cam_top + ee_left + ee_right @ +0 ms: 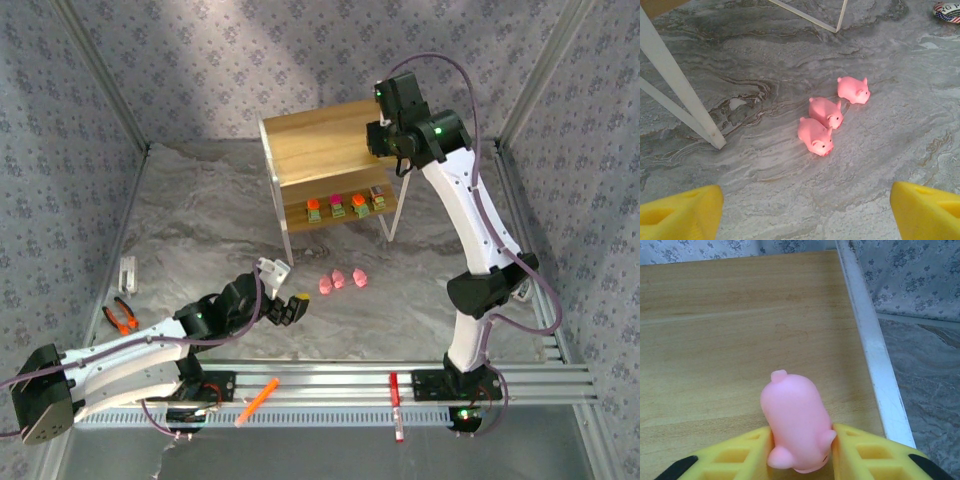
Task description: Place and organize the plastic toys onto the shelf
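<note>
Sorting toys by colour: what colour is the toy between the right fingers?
Pink; the pig shows best in the right wrist view.

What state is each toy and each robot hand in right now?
Right hand: closed on a pink pig, at the shelf's top board.
Left hand: open, empty.
Three pigs: standing together on the table.
Four blocky toys: upright in a row on the shelf's lower board.

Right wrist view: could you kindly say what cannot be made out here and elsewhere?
Pig, right wrist view: underside hidden by its own body; touching the shelf or not, unclear.
Blocky toys, top view: too small for detail.
Striped thing, left wrist view: cut off by the corner.
</note>
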